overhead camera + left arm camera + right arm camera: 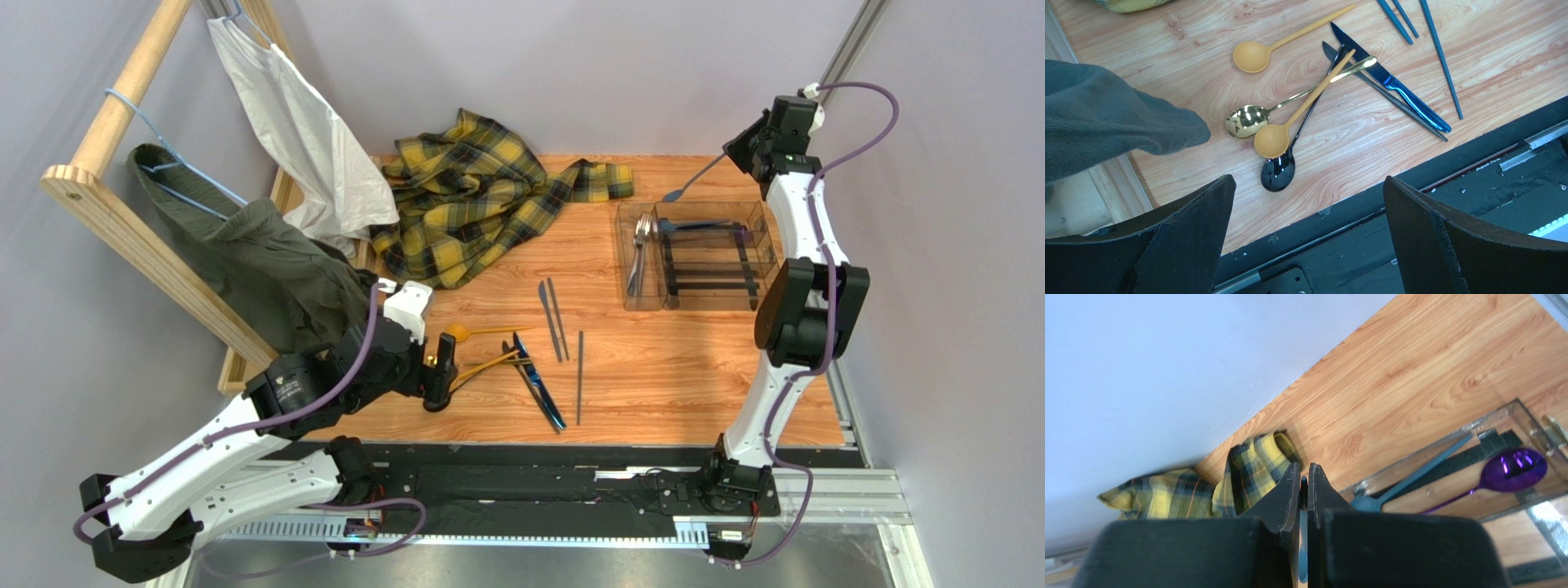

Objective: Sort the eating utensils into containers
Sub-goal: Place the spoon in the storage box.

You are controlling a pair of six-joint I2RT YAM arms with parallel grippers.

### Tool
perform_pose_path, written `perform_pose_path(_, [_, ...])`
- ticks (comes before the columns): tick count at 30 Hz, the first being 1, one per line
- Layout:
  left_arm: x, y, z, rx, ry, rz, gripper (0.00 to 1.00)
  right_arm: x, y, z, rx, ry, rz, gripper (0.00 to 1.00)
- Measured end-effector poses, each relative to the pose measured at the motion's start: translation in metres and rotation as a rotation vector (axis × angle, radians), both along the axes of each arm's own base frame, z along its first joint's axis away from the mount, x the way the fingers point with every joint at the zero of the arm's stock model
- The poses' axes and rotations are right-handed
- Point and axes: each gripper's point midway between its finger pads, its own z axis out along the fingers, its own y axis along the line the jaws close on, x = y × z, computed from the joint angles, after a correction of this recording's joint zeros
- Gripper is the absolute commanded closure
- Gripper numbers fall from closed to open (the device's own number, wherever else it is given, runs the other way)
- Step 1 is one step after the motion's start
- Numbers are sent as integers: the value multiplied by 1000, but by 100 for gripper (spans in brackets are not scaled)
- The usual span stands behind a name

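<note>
Teal spoon [699,178] sits pinched in the closed right gripper [1303,471], tray [711,255] below it; left gripper [1308,184] gapes empty, spoons [1272,139] just ahead.

Two slim arms of one make: left arm [221,456] and right arm [811,221], white shells between rounded black joint housings [803,312]. Faint pale lettering on the left arm's black elbow housing, too small to read. Purple cables [877,125] in loose loops along both, from base to wrist. Black base blocks on a black and silver rail [552,488] at the near edge. Left hand [438,390] black, with broad, matte, wedge-shaped fingers [1186,245]. Right hand [1303,471] black too, with flat-faced, tapered fingers [1281,496].
</note>
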Motion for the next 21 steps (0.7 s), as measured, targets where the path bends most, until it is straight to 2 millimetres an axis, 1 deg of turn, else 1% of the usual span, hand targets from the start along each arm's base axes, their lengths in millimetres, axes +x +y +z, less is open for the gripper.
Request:
perform_pose_path(3, [-1, -1, -1, 1, 4, -11, 1, 12, -14, -14, -1, 18, -20, 100])
perform_pose_path(5, [-2, -1, -1, -2, 2, -14, 1, 16, -24, -30, 1, 44, -36, 100])
perform_pose_path(9, [-2, -2, -1, -4, 1, -20, 1, 17, -35, -61, 12, 107, -56, 100])
perform_pose_path(11, [-3, -3, -2, 0, 6, -25, 1, 17, -39, -73, 16, 127, -61, 100])
perform_pose_path(13, [-2, -4, -3, 6, 12, -29, 1, 18, -39, -80, 19, 141, -62, 100])
perform_pose_path(18, [-2, -6, -4, 9, 17, -32, 1, 18, -39, -84, 19, 143, -62, 100])
perform_pose_path(21, [-2, -6, -5, 10, 17, -32, 1, 17, -38, -90, 23, 149, -63, 99])
